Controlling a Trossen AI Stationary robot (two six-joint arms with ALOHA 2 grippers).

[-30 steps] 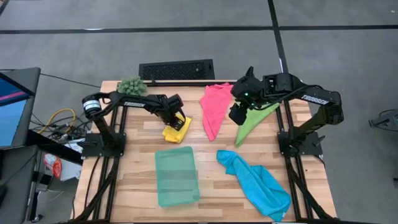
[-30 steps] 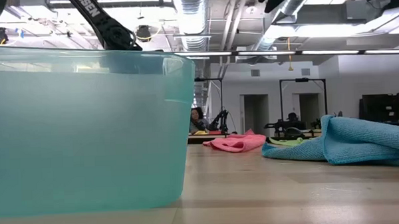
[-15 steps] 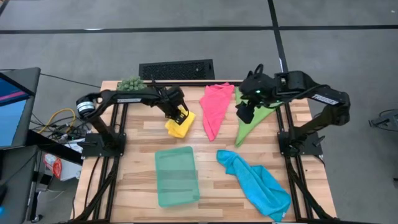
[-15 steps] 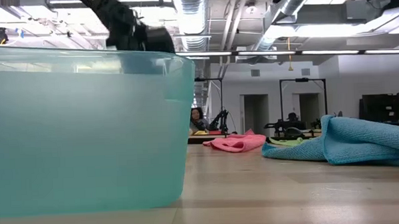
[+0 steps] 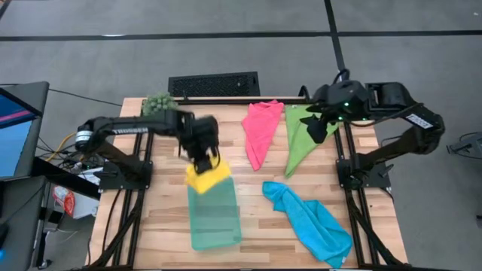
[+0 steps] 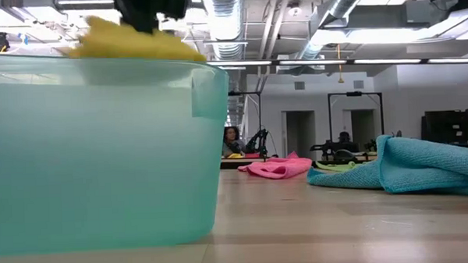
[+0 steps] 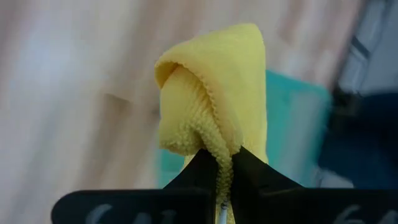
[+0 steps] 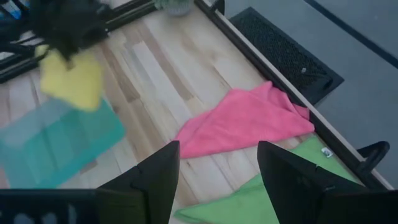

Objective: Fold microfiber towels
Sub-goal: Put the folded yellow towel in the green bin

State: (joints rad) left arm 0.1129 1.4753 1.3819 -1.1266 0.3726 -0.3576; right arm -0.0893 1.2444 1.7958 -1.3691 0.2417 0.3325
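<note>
Hidden: from the low view you see the tray (image 6: pixel 102 152) wall up close on the left; it blocks the table behind it, and the left gripper (image 7: pixel 217 163) is cut off at the picture's top edge.
Left gripper: pinched tight on the yellow towel (image 5: pixel 205 176), held bunched over the tray's far end (image 5: pixel 213 212).
Yellow towel: soft, nubbly weave, folded into a rounded hump above the fingers (image 7: pixel 193 177).
Right gripper: (image 5: pixel 318 126) raised above the green towel (image 5: pixel 301 139), jaws spread wide, holding nothing.
Other towels: pink (image 5: pixel 260 129) and green lie as flat pointed shapes side by side; blue (image 5: pixel 309 222) lies crumpled near the table's front right.
Around: you also have a spiky plant ball (image 5: pixel 158 103) at the far left edge and a dark grille (image 5: pixel 214 84) beyond the table.
</note>
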